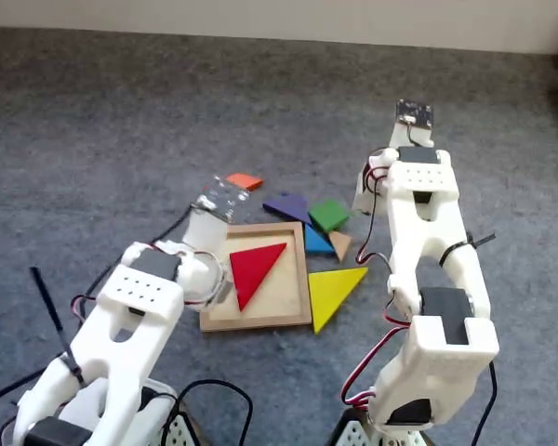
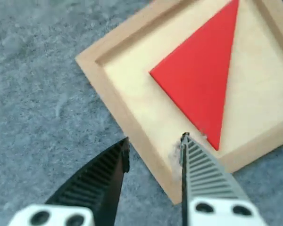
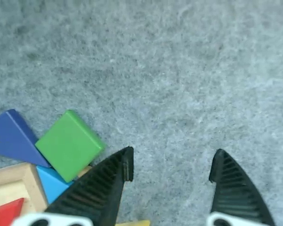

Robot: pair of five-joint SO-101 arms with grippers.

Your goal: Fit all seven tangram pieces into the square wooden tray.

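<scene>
Part-open, empty left hand [image 2: 154, 140] straddles tray [image 2: 115, 101] rim beside red triangle [image 2: 203, 80] tip; green square [image 3: 70, 143] lies just beside open, empty right hand [image 3: 173, 157], the nearer arm for loose pieces.

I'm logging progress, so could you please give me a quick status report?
Left gripper open over tray rim; right gripper open above carpet. Red triangle in tray, six pieces outside. Nothing in the way.
</scene>
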